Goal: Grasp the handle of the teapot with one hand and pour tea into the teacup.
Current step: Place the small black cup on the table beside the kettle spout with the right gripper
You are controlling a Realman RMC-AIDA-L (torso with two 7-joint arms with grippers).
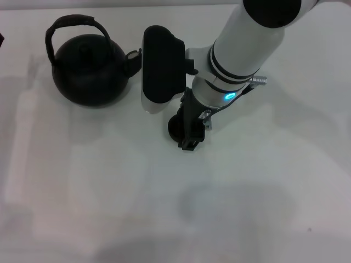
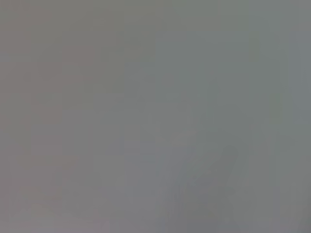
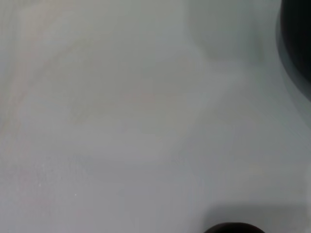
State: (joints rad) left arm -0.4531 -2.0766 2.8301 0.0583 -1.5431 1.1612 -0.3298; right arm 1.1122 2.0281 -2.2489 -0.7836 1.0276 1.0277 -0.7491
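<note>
The round black teapot point(image 1: 90, 68) stands at the table's far left, its spout point(image 1: 132, 56) pointing right. Its dark arched handle point(image 1: 74, 23) rises over the lid, and nothing grips it. My right arm reaches in from the upper right. Its gripper point(image 1: 189, 134) hangs low over the table centre, right against the small dark teacup point(image 1: 175, 127), which it largely hides. In the right wrist view a dark curved edge of the teapot point(image 3: 297, 39) and a dark rim, probably the teacup point(image 3: 233, 228), show. The left gripper is out of view; its wrist view shows only grey.
The white tabletop point(image 1: 247, 208) stretches bare in front of and to the right of the gripper. The right arm's wrist housing point(image 1: 159, 68) sits close to the teapot's spout.
</note>
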